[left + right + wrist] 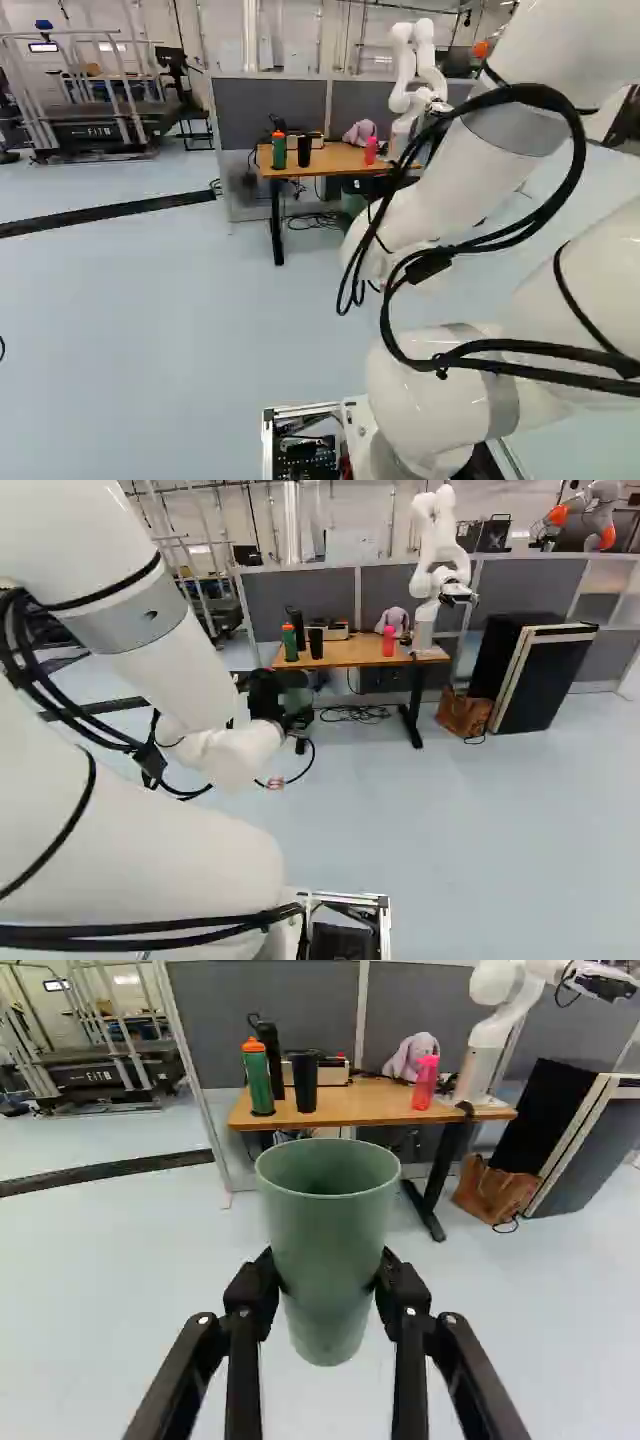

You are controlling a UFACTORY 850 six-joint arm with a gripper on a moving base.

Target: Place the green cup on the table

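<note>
White arm [180,855] nearest the base cameras, its links filling the left of the right base view and the right of the left base view; black cable [572,170] looped along it. Gripper [292,702] at its end: two fingers pinching the green cup [328,1225] from opposite sides, contact below the rim. Cup upright, mouth up, held in the air above the floor [120,1280]; not on the tabletop [385,1108], which lies ahead of it, well apart.

On the tabletop, wrist view: green bottle [258,1082] with orange cap, just beside a black tumbler [304,1085]; taller black bottle [268,1050] behind these two. Boxy device [336,1072] near the tumbler, toward the back. Pink bottle [426,1085] near the other end, pale pink soft item [408,1058] behind it. Another robot [480,1070], white, mounted at that end.

Floor: brown bag [495,1192] beside dark panels [590,1145]; tangled cables [355,714] under the tabletop, right base view.
</note>
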